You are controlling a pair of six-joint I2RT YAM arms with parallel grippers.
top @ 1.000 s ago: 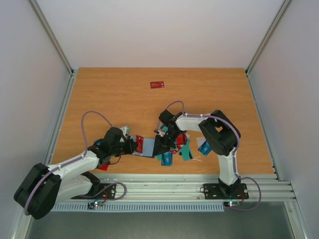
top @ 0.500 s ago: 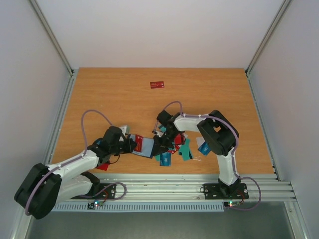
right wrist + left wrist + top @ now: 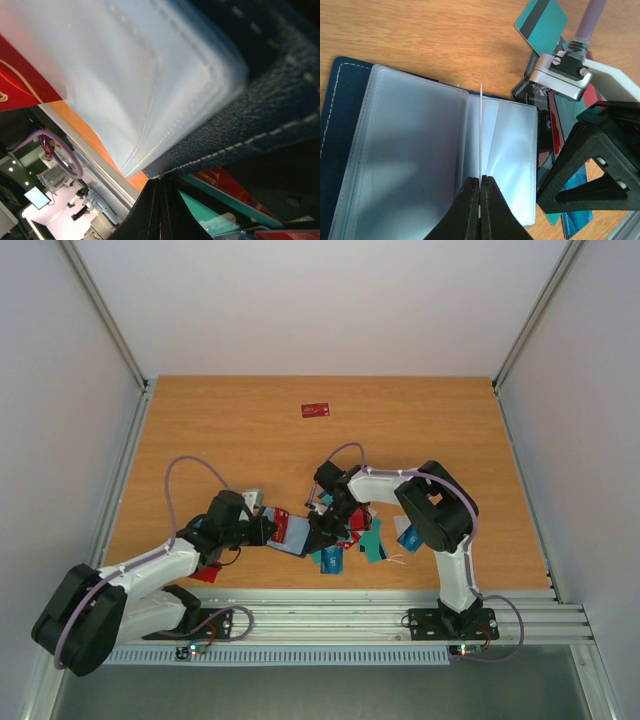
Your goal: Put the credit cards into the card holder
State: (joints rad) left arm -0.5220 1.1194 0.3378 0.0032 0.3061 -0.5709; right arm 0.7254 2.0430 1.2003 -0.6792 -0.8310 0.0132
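Nudged forward, left claw (image 3: 480,182) pinches a credit card (image 3: 481,130) above the card holder (image 3: 410,160); right claw (image 3: 159,184) clamps its edge

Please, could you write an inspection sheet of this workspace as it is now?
Surface: wooden table, one red card lying alone far from the arms.
Job's things: holder open, sleeves up; card pile beside it.
Clutter: nothing seen.
Grippers: left gripper shut on a card held edge-on over the holder; right gripper shut at the holder's cover edge, grip unclear.
Cables: purple cables loop above both arms.
Surroundings: white walls, metal rails.
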